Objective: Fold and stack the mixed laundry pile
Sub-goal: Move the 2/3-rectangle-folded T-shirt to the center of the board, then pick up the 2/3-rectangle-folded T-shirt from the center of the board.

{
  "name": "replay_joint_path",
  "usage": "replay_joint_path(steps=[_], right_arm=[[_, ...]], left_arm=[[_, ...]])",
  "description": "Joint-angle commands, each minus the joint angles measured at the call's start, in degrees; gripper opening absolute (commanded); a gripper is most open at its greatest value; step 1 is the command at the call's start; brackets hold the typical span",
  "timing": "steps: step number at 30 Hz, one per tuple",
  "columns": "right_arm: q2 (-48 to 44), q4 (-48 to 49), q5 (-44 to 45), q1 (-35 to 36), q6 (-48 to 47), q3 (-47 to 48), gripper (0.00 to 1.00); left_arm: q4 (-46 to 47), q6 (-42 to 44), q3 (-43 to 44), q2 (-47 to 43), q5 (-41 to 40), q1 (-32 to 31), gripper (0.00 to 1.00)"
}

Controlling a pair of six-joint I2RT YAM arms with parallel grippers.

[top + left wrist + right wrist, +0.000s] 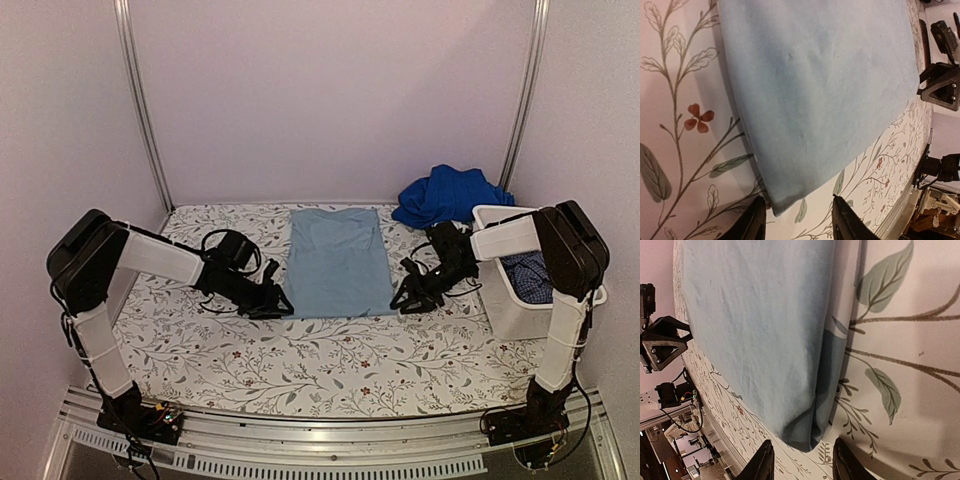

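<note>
A large pale blue garment lies flat in a long folded rectangle in the middle of the worktop, which is covered with a leaf-and-flower cloth. The left tool sits low at the garment's near left corner, its fingers spread apart with the cloth corner lying loose between them. The right tool is at the near right corner, also open, the folded corner between its fingers but not pinched. A royal blue garment is bunched at the far right, just behind a white tub holding a dark blue checked garment.
</note>
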Motion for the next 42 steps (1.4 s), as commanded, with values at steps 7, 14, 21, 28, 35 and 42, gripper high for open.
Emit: replay_joint_path(steps=[7, 14, 21, 28, 35, 42], right_arm=[[2.10, 4.72, -0.77, 1.43, 1.64, -2.03, 0.27], [0.02, 5.18, -1.24, 2.24, 1.82, -4.96, 0.00], [-4.24, 3.42, -1.34, 4.64, 2.28, -9.04, 0.00], [-14.03, 0.04, -3.11, 11.10, 6.17, -18.24, 0.00], [-25.81, -10.50, -2.01, 13.77, 10.04, -15.27, 0.00], [-23.70, -16.94, 1.92, 9.51, 7.59, -4.09, 0.00]], left_arm=[[1.78, -2.12, -1.60, 2.12, 0.58, -1.93, 0.31], [2.48, -2.20, -3.53, 0.36, 0.63, -2.62, 0.04], [2.72, -2.89, -7.54, -3.72, 1.07, -5.20, 0.00], [0.16, -7.07, -17.65, -15.70, 1.53, -12.44, 0.00], [-11.50, -7.32, -15.84, -30.31, -1.97, -16.74, 0.00], [-17.21, -4.19, -6.40, -28.05, -5.55, -12.13, 0.00]])
